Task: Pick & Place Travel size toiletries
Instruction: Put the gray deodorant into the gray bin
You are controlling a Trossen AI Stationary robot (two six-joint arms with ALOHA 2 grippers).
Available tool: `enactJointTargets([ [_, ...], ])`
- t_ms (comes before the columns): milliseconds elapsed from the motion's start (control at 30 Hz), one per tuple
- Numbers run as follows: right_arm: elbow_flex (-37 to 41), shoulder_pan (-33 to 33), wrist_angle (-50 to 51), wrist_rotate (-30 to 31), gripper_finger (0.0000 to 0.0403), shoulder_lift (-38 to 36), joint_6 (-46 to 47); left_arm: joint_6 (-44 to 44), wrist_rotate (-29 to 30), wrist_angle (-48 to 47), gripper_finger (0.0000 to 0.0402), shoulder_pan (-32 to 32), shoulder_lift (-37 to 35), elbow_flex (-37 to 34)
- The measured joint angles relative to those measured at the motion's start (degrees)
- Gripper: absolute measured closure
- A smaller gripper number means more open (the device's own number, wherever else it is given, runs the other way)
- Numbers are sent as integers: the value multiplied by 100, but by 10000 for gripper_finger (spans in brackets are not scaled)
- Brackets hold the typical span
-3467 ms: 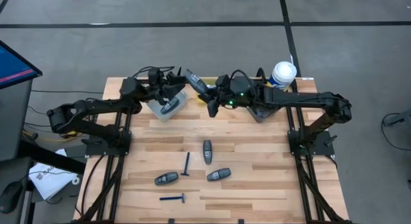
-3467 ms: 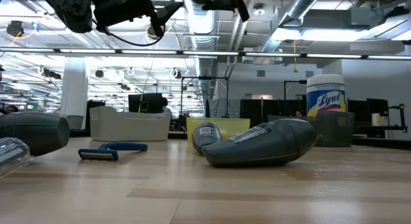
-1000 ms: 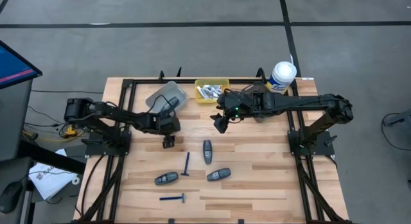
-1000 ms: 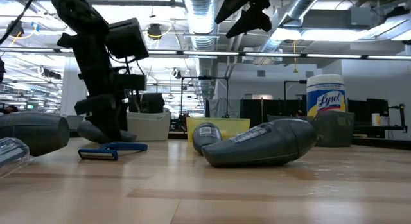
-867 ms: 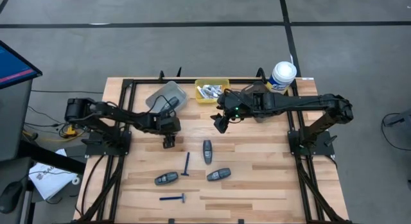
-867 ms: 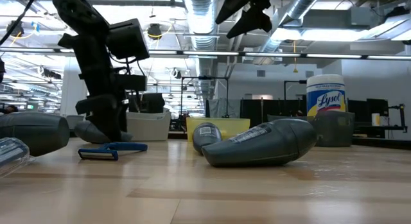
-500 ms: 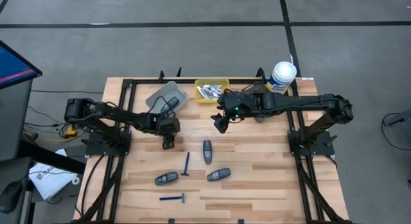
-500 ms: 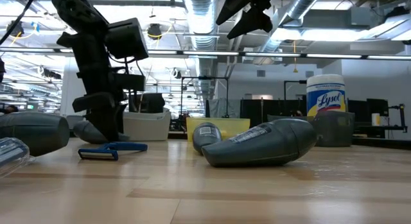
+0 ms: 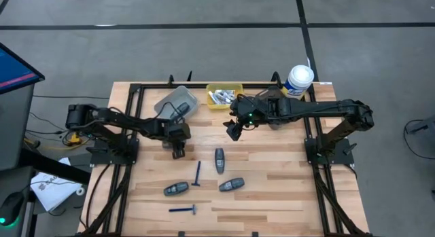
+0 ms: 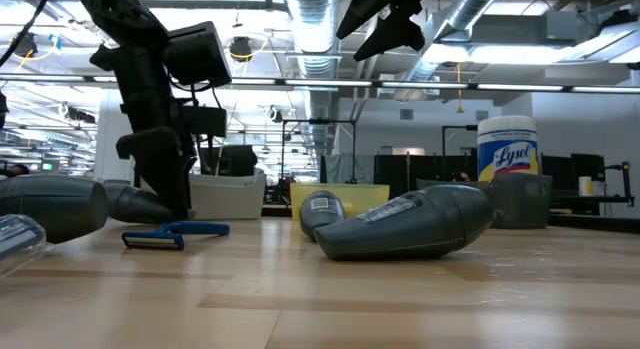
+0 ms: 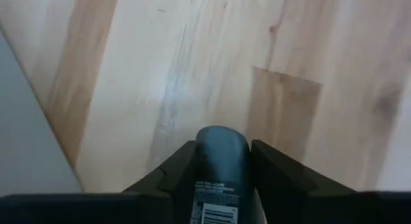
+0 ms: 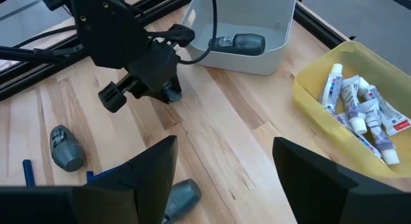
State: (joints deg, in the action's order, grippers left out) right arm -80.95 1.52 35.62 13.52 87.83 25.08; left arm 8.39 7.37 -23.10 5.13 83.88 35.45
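My left gripper (image 9: 178, 153) points steeply down at the table's left middle, shut on a dark grey pod (image 11: 221, 163) that lies on the wood; the pod (image 10: 135, 203) also shows in the low view. My right gripper (image 12: 225, 179) hangs open and empty high above the table's middle, seen too as my right gripper (image 9: 234, 132) from above. More pods (image 9: 219, 159) (image 9: 232, 185) (image 9: 177, 189) and two blue razors (image 9: 198, 174) (image 9: 183, 210) lie flat on the near half. White tubes (image 12: 359, 112) lie in the yellow bin (image 9: 224, 96). My left gripper pinches the pod's two long sides (image 11: 192, 169) between its two fingers, coming from above and pointing steeply down. The pod's rounded end (image 11: 221, 139) sticks out past the fingertips. In the low view the pod lies on the table.
A grey bin (image 9: 178, 104) holding one pod (image 12: 241, 42) stands just beyond my left gripper. The white wipes canister (image 9: 299, 79) stands at the far right corner. A black frame (image 9: 204, 85) runs along the table's far edge and its sides.
My left gripper has come well down and a little sideways, turned its wrist far round and drawn its fingers in around the pod. The pod was in the air and has been brought down to the wood.
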Motion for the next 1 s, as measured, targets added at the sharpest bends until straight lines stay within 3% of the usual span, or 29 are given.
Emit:
enactJointTargets([
  [433,0,0,0,0,155,0,2,227,-166,-54,369,10,-737,-44],
  [600,0,0,0,0,155,0,2,270,-513,-140,379,-1,-1082,-41],
  [800,0,0,41,-13,155,0,2,439,-921,-1443,303,-5,-2054,-31],
  [1000,0,11,61,-13,155,2,2,441,-867,-1328,179,-34,-2471,-18],
])
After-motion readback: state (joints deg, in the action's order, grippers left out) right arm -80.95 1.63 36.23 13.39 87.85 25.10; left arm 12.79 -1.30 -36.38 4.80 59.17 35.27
